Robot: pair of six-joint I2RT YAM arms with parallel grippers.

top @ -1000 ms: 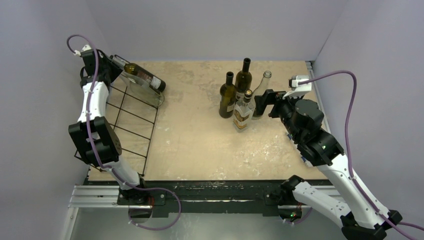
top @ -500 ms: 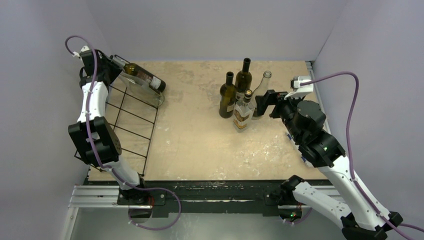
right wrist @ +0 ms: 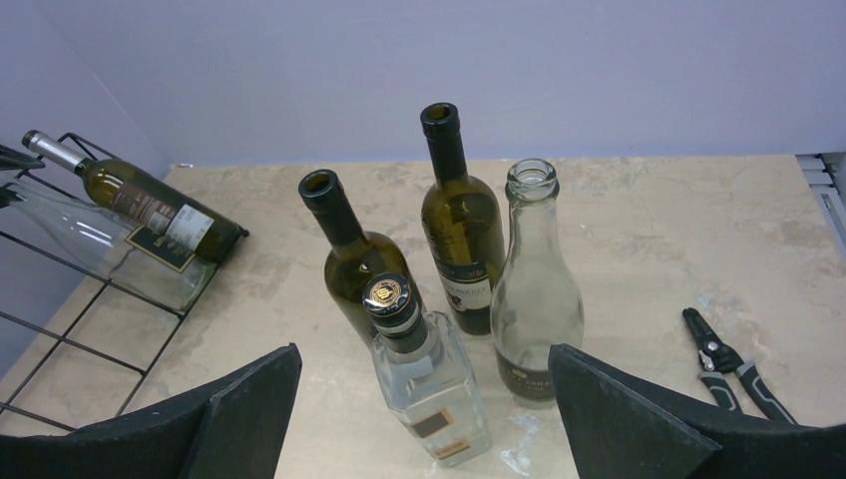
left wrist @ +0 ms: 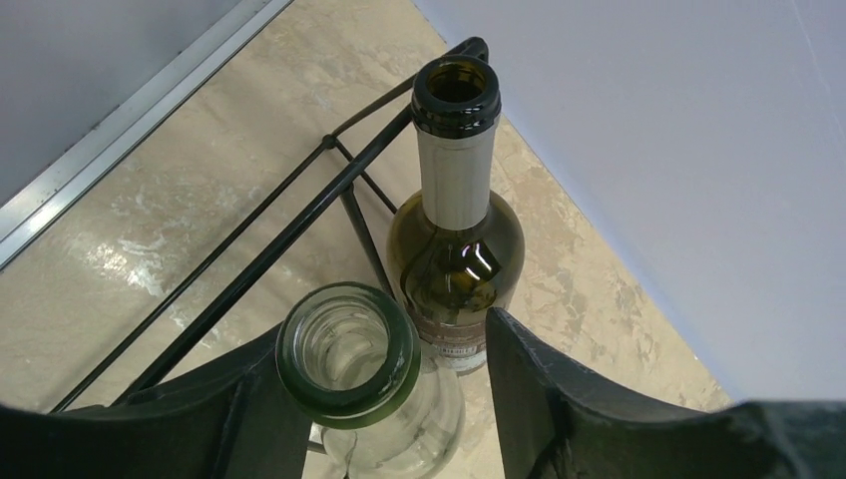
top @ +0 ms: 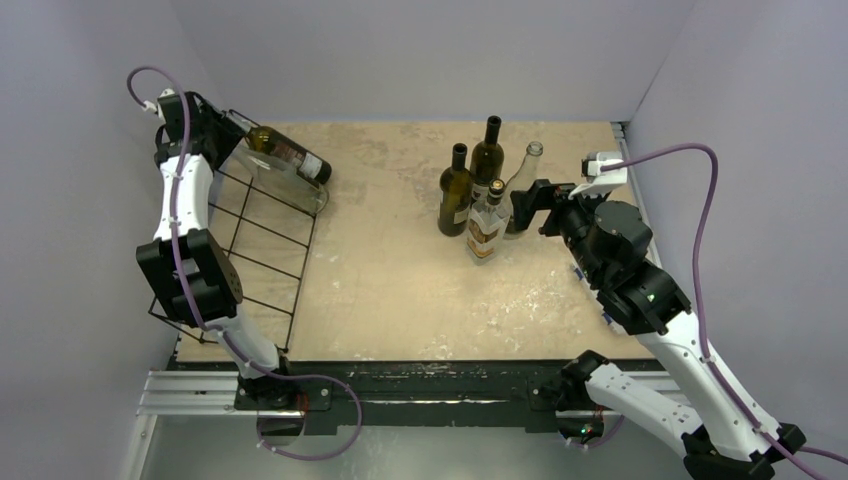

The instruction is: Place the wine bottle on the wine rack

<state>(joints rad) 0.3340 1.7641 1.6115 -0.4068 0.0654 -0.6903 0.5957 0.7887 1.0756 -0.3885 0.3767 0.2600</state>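
The black wire wine rack (top: 262, 262) lies along the table's left side. A dark green wine bottle (top: 290, 155) with a label and a clear glass bottle (top: 285, 183) lie on its far end. My left gripper (top: 222, 122) is open at their necks. In the left wrist view the clear bottle's mouth (left wrist: 347, 349) sits between my open fingers, against the left one and apart from the right one, with the dark bottle (left wrist: 454, 249) just beyond. My right gripper (top: 520, 205) is open and empty, facing a group of standing bottles.
Four bottles stand at the table's centre right: two dark green ones (right wrist: 354, 259) (right wrist: 459, 220), a clear round one (right wrist: 534, 289) and a square clear one with a black cap (right wrist: 424, 369). Pliers (right wrist: 733, 364) lie to the right. The wall is close behind the rack.
My left gripper has opened wider, staying at the bottle necks. The bottles on the rack and my right arm have stayed still.
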